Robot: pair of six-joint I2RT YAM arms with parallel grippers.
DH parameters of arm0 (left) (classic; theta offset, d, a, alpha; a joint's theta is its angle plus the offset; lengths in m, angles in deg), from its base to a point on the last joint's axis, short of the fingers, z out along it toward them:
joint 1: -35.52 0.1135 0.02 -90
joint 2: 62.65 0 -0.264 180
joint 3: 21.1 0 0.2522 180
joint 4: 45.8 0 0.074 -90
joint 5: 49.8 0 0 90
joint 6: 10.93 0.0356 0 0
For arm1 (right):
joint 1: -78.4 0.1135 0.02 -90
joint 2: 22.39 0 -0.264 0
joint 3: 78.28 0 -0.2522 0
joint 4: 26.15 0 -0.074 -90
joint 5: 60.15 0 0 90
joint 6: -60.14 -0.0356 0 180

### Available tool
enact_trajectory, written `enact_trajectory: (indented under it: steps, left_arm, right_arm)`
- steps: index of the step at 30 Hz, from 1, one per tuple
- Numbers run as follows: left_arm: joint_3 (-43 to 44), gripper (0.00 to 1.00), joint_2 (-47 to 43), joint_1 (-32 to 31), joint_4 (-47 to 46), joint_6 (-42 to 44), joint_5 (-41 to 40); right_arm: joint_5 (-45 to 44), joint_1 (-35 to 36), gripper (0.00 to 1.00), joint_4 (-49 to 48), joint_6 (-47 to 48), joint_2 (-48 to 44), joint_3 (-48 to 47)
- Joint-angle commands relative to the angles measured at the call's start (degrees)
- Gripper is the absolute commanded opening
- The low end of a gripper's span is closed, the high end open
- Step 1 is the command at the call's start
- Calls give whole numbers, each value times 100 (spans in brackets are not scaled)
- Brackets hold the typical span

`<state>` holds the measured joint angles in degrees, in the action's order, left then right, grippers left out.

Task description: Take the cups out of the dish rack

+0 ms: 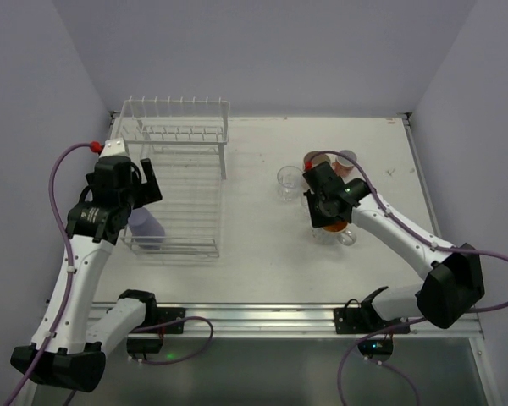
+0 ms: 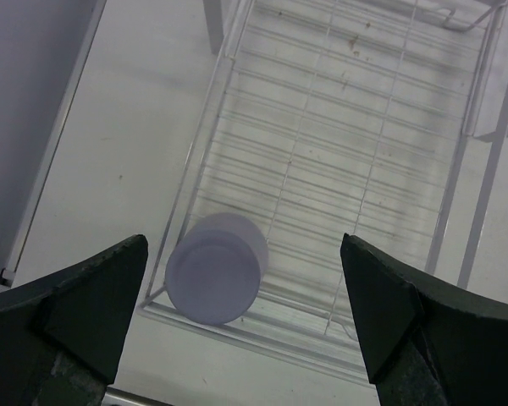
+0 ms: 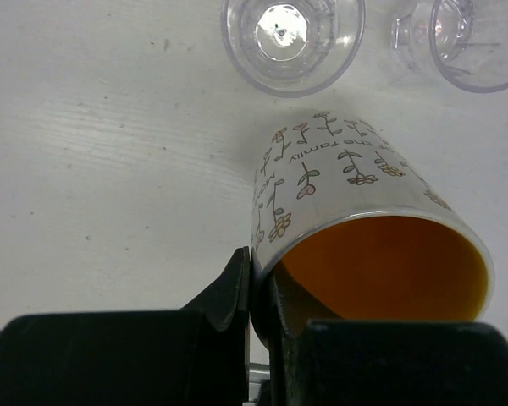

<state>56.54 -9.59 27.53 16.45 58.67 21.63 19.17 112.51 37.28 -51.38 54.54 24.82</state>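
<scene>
The left claw (image 2: 244,254) is hanging wide open, gripping nothing, over the near left corner of the rack (image 1: 173,251); the lavender cup (image 2: 213,269) is sitting base up in that corner of the lower basket, below the spread fingers; well right of the rack, just above the table (image 1: 254,279), the right claw (image 3: 256,292) is pinching the rim of the white mug (image 3: 347,186), one finger outside, one against the orange inside; two clear glasses (image 3: 292,34) are standing just beyond the mug.
</scene>
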Motion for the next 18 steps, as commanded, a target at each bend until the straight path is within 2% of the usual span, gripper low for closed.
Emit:
enact_trajectory:
  steps: [1,7,13,14,16,17,18]
  left_arm:
    - [19,100,47,25,266,-86,-174]
    - [81,100,82,25,521,-166,-226]
    - [-147,100,126,25,609,-210,-253]
    - [-182,100,126,25,618,-210,-244]
    - [-244,100,108,25,635,-210,-218]
    - [-253,100,117,25,670,-218,-226]
    - [-253,100,108,25,679,-218,-235]
  right_arm:
    - [-689,35,0,-133,104,77,-33]
    - [-725,43,0,-229,60,490,55]
    - [-646,43,1,-326,60,499,64]
    - [-646,43,4,-318,60,490,64]
    - [-629,43,18,-326,60,446,64]
    - [-629,43,26,-326,60,420,56]
    - [-620,43,41,-326,60,394,56]
